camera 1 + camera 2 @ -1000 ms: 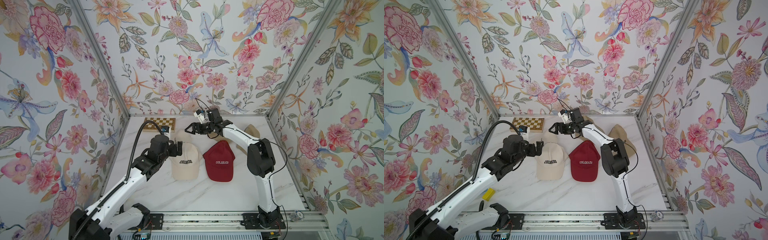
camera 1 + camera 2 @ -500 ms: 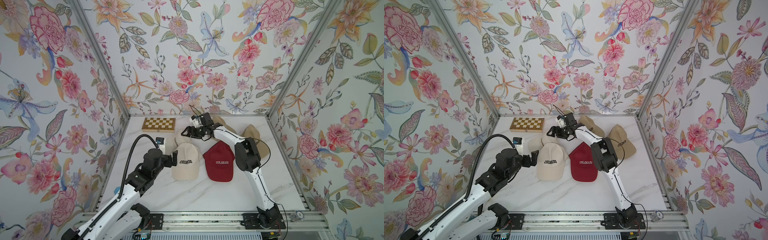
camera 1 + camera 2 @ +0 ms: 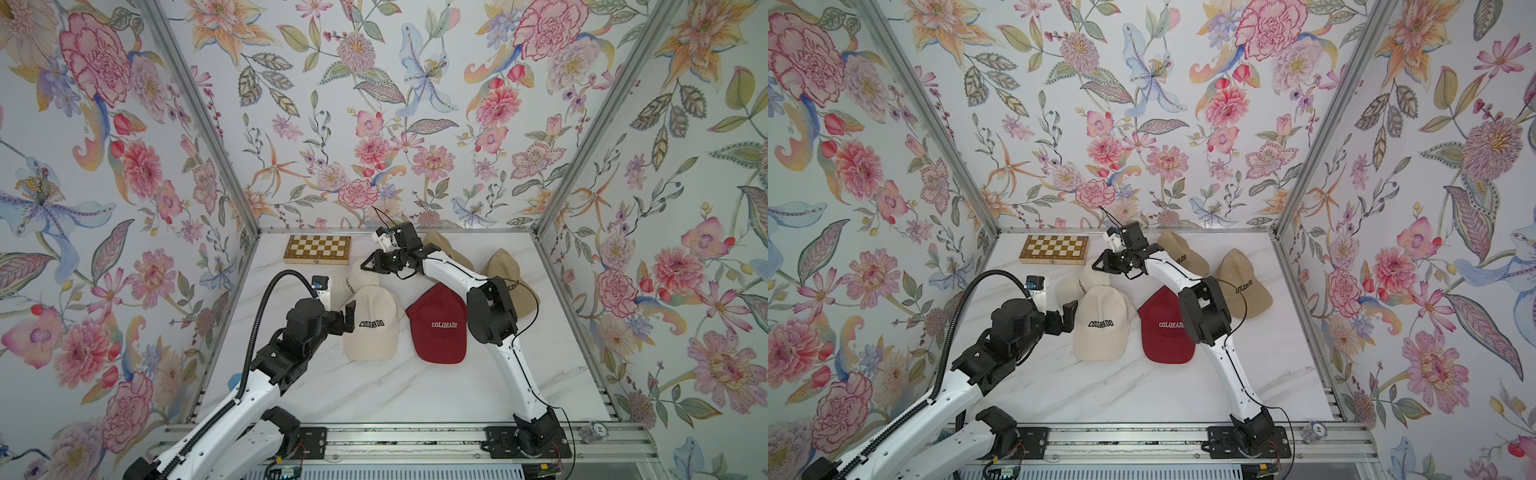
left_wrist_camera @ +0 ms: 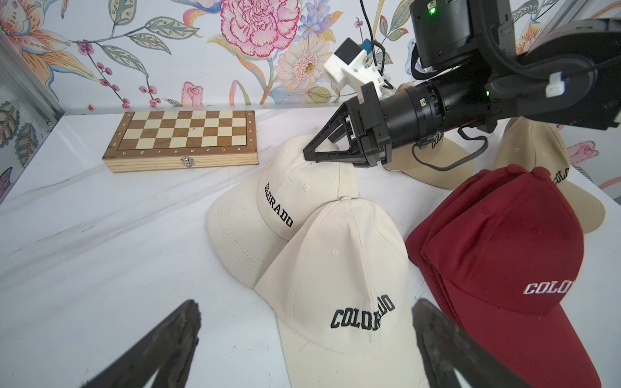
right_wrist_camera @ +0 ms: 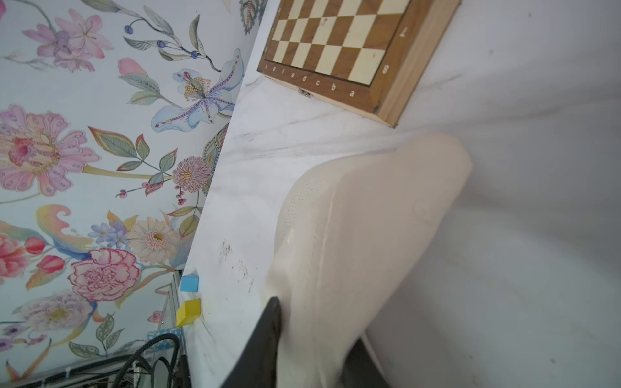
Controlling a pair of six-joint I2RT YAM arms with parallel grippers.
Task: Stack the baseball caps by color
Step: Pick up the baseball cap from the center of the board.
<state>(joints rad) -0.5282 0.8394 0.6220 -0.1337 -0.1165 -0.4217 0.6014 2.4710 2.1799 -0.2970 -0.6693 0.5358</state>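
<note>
Your right hand [image 4: 307, 155] pinches the rear cream cap [image 4: 289, 188], half hidden at eleven o'clock behind the front cream cap [image 4: 342, 255]; your left hand [image 3: 348, 319] gapes empty.

A closed wooden chessboard [image 3: 318, 249] with a metal clasp lies flat near the far edge of the white marbled bench [image 3: 374, 395], floral wallpaper [image 3: 374, 104] covers the walls, and a blue block [image 5: 190, 283] and a yellow block [image 5: 189, 312] sit side by side at the bench's edge.

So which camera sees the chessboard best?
The left wrist view: the chessboard is whole, with clasp and letters clear. In both top views it looks small and far; the right wrist view crops it.
</note>
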